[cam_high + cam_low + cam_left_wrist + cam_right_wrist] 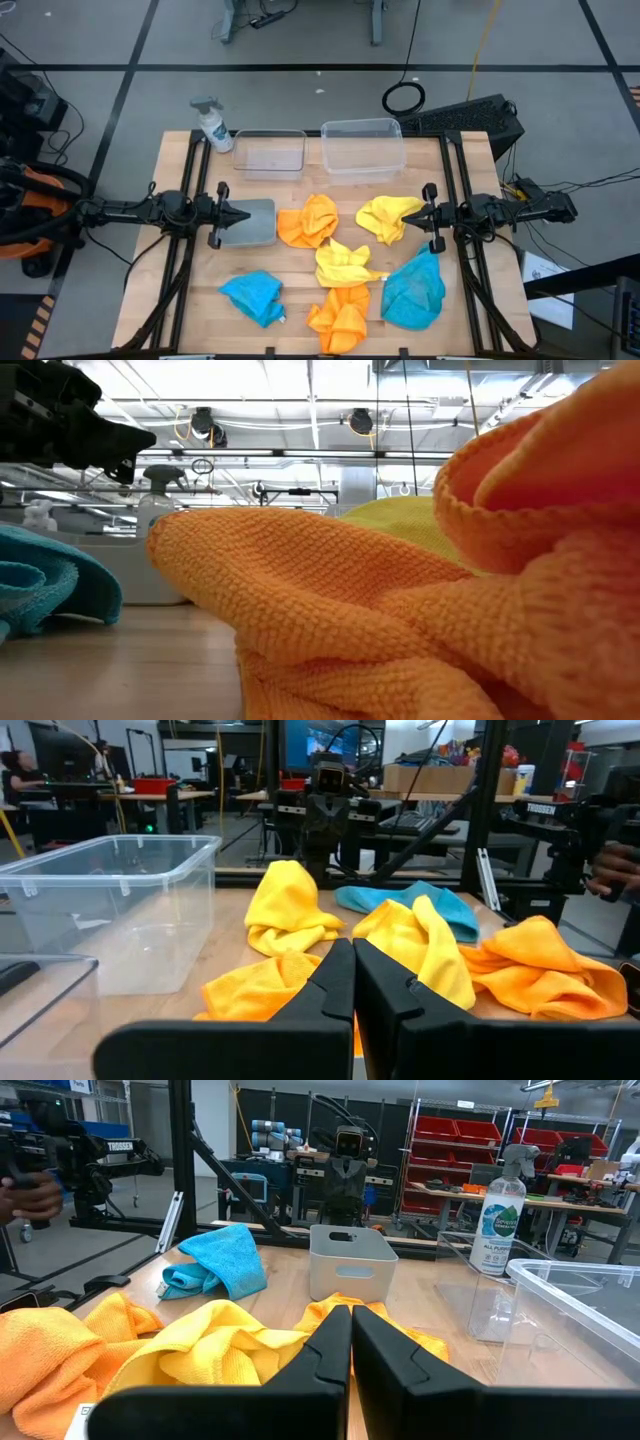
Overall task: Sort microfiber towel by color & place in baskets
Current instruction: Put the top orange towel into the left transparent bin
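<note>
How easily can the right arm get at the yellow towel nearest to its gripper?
Probably yes. The right gripper, shut, hangs just beside that yellow towel, with nothing between them; the cloth lies uncovered on the table. It must open first.

White spray bottle (213, 124) w/ grey trigger stands upright at table's far corner, beyond left gripper's side. Large black case sits off table's far edge, beyond right gripper, w/ coiled black cable (404, 98) on floor nearby.
</note>
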